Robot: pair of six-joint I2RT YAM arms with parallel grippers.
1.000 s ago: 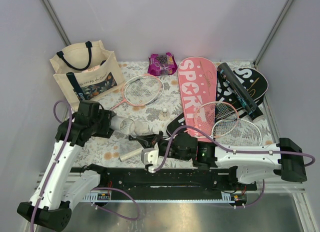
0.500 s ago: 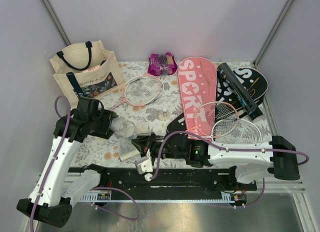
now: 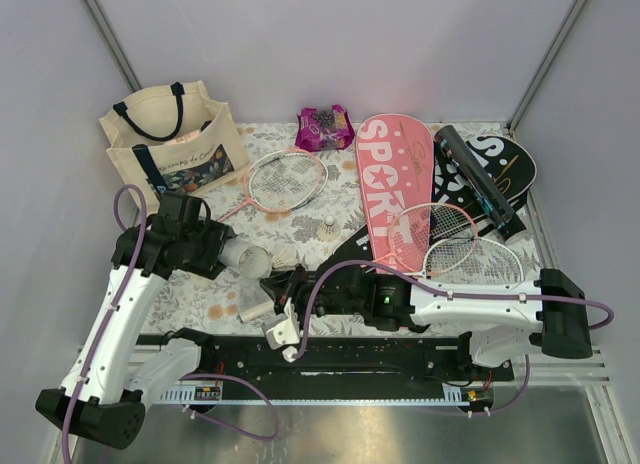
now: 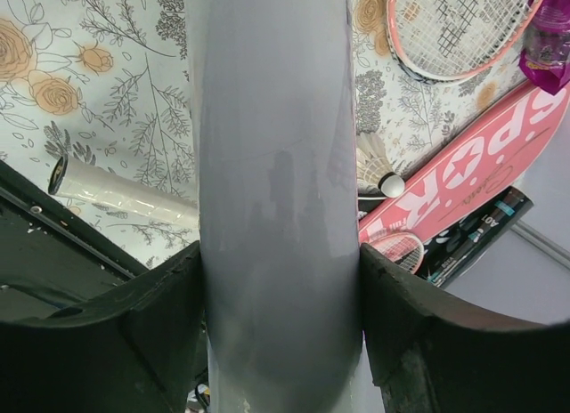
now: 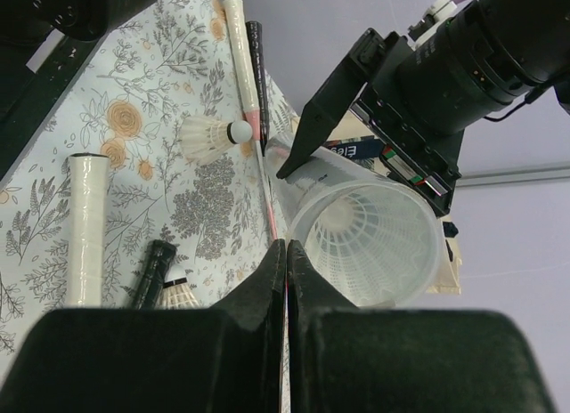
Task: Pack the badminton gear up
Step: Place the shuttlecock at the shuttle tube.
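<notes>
Counted from overhead, three strung racket heads showed. A pink-rimmed racket (image 3: 287, 179) lay at 11 o'clock on the floral cloth (image 3: 200, 294). A second pink-rimmed racket (image 3: 432, 229) and a white-rimmed racket (image 3: 478, 266) overlapped at 3 o'clock. A loose white-wrapped handle (image 3: 255, 309) lay at 7 o'clock; I could not tell which racket it belonged to. There were two covers. The pink "SPORT" cover (image 3: 390, 174) ran from 12 towards 3 o'clock, its lower end under the second pink racket head. The black cover (image 3: 510, 159) with white lettering sat at 2 o'clock. There were two tubes. A long black tube (image 3: 478, 174) lay slantwise on the black cover. A translucent white tube (image 4: 276, 146) sat at 8 o'clock, smooth and pale grey in the left wrist view. The left gripper (image 3: 220, 254) clamped this tube between its dark fingers, one on each side. Two shuttlecocks lay loose on the cloth. One shuttlecock (image 3: 331, 227) was near the centre, white-feathered with a round cork tip. Another shuttlecock (image 3: 285, 256) lay just beside the tube's open mouth. The right wrist view looked into that mouth and showed white feathers (image 5: 361, 230) nested inside, their number unclear. The right gripper (image 5: 286, 253) sat at 6 o'clock with its jaws pressed together, its tips near the tube's rim. Whether the jaws pinched the thin pink shaft running up to them I could not tell. One cream canvas tote (image 3: 170, 144) with navy handles stood at 10 o'clock. One purple-pink snack packet (image 3: 325, 127) lay at 12 o'clock.
</notes>
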